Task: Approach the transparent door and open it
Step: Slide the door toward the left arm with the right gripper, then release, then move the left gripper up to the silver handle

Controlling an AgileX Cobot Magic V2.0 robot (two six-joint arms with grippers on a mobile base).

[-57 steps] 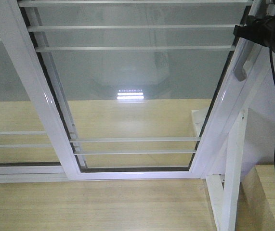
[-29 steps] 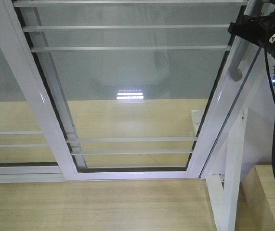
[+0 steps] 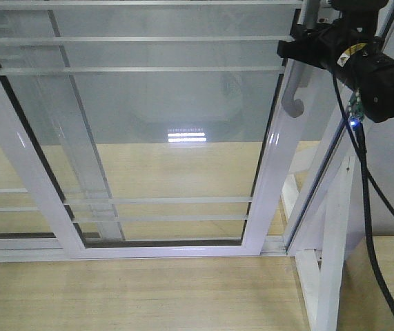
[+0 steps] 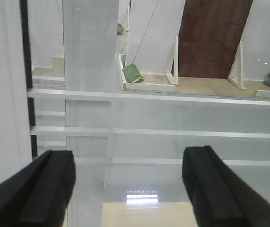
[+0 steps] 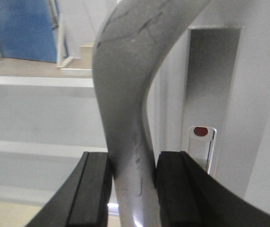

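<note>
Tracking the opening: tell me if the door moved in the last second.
Yes. The door has slid left, away from the fixed white post, opening a gap beside it; the right tool grips its handle.

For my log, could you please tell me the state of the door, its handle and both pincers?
door, partly open, gap beside the white post.
handle, gripped by the right pincer.
right pincer, shut on the handle.
left pincer, open, holding nothing.
</note>
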